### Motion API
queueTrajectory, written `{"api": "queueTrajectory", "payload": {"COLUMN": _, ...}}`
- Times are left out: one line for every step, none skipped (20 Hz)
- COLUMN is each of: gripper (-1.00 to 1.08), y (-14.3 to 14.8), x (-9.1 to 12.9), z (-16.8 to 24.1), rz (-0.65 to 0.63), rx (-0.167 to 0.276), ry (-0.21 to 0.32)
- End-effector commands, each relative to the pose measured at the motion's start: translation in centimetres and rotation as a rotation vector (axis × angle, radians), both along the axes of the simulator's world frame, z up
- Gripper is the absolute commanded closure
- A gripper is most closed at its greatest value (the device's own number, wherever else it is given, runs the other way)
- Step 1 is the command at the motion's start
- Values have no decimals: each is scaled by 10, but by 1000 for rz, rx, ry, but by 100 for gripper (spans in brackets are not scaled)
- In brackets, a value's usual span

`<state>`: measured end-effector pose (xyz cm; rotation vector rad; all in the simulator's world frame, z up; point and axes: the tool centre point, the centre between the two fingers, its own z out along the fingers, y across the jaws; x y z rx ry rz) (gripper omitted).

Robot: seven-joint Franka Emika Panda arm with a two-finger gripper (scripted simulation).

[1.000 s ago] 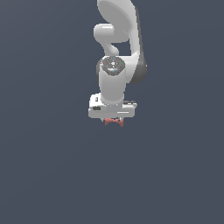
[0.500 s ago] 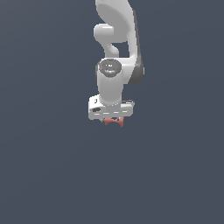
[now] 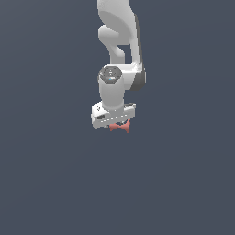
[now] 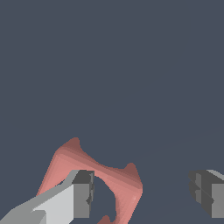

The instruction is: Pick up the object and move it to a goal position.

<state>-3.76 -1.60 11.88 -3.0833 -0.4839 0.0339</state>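
Observation:
The object (image 3: 120,127) is a small matte red piece with pointed legs, showing just under the white hand in the exterior view. In the wrist view the object (image 4: 116,179) lies low on the left, its red body right beside one grey fingertip (image 4: 83,192). The other fingertip (image 4: 205,192) stands well apart from it, with bare floor between. My gripper (image 4: 144,194) is open but does not straddle the piece; in the exterior view the gripper (image 3: 117,125) has its fingers mostly hidden behind the hand. Whether the near fingertip touches the piece cannot be told.
A flat dark grey-blue floor (image 3: 183,183) fills both views. The white arm (image 3: 120,41) rises straight above the hand. No other objects or goal marker show.
The hand has sunk slightly toward the red piece and the wrist has turned a little. The piece itself has stayed in place.

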Motion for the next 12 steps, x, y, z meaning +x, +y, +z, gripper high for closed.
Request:
{"api": "queueTrajectory", "payload": {"gripper": -60, "y": -2, "x": -6, "z": -6, "rz": 56, "rx": 8, "ry": -4}}
{"api": "queueTrajectory", "payload": {"gripper": -60, "y": -3, "x": -8, "z": -9, "rz": 78, "rx": 11, "ry": -6}}
{"api": "queueTrajectory", "payload": {"gripper": -60, "y": -4, "x": -10, "z": -11, "rz": 100, "rx": 14, "ry": -7}}
{"api": "queueTrajectory", "payload": {"gripper": -60, "y": -5, "x": -12, "z": -14, "rz": 121, "rx": 17, "ry": -9}}
{"api": "queueTrajectory", "payload": {"gripper": -60, "y": -6, "x": -15, "z": -16, "rz": 143, "rx": 20, "ry": -11}}
{"api": "queueTrajectory", "payload": {"gripper": -60, "y": -7, "x": -17, "z": -18, "rz": 165, "rx": 23, "ry": -13}}
{"api": "queueTrajectory", "payload": {"gripper": -60, "y": -7, "x": -19, "z": -21, "rz": 187, "rx": 25, "ry": -15}}
{"api": "queueTrajectory", "payload": {"gripper": -60, "y": -8, "x": -22, "z": -23, "rz": 208, "rx": 28, "ry": -17}}
{"api": "queueTrajectory", "payload": {"gripper": -60, "y": -9, "x": -24, "z": -25, "rz": 229, "rx": 30, "ry": -19}}
{"api": "queueTrajectory", "payload": {"gripper": -60, "y": -10, "x": -26, "z": -27, "rz": 248, "rx": 33, "ry": -21}}
{"api": "queueTrajectory", "payload": {"gripper": -60, "y": -10, "x": -28, "z": -29, "rz": 267, "rx": 35, "ry": -23}}
{"api": "queueTrajectory", "payload": {"gripper": -60, "y": -11, "x": -30, "z": -30, "rz": 284, "rx": 37, "ry": -25}}
